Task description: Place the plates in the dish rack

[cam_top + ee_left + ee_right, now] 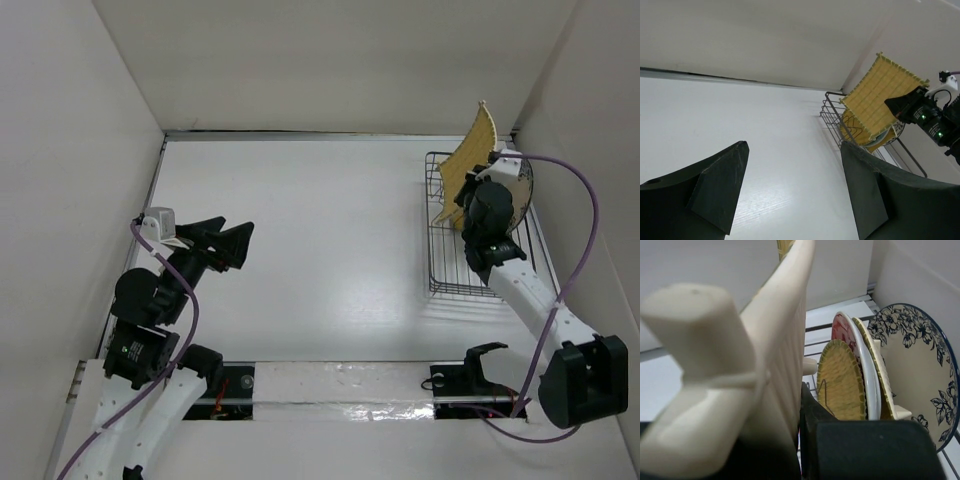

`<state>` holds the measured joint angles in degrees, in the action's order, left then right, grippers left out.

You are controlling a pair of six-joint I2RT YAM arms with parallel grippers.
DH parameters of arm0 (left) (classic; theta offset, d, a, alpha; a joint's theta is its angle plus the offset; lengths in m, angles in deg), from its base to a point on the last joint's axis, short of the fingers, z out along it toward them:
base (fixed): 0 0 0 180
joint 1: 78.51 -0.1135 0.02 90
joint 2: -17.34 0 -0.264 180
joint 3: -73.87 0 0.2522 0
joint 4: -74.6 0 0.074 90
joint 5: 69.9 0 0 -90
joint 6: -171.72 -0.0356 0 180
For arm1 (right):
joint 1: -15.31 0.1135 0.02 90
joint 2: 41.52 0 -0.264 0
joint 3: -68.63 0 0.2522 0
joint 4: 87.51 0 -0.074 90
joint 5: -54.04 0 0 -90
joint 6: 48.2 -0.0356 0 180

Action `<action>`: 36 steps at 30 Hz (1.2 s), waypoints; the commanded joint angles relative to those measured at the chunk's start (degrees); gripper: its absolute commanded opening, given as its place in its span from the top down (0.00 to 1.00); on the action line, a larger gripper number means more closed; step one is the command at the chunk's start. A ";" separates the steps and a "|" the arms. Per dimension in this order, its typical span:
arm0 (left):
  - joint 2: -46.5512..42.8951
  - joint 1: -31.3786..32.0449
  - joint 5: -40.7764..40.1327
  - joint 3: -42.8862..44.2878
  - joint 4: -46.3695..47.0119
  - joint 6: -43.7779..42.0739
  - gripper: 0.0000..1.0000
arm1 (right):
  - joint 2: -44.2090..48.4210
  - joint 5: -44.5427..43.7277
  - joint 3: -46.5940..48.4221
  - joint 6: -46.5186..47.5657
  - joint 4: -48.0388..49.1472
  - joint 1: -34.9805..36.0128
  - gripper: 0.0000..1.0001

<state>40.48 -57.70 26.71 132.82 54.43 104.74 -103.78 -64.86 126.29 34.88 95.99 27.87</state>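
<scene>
plate point(880, 95) — square, woven bamboo, wire rack point(448, 262)

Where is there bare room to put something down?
Bare: the table between the left pincer and the dish rack, and the rack's near end. Crowded: its far end, with standing plates and the right pincer holding the square woven plate.

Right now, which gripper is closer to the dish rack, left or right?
Right. The right gripper is over the dish rack, holding the square bamboo plate above it. The left gripper hangs open far off to the rack's left, well apart from it.
</scene>
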 commanded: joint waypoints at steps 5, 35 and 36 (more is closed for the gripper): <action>-2.04 2.30 -4.50 -4.05 5.36 -4.13 0.29 | -7.16 2.09 3.30 4.28 14.38 -5.61 1.00; 2.44 2.30 -1.25 -5.99 8.00 -2.90 0.29 | -17.89 12.12 -0.22 11.40 23.52 -6.84 1.00; 2.44 2.30 -1.25 -5.99 8.00 -2.90 0.29 | -18.51 12.21 -0.39 11.57 24.05 -6.32 1.00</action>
<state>42.23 -55.68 24.83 126.96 59.08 101.92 -121.72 -54.06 125.29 45.28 110.28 21.33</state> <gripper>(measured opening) 0.716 0.153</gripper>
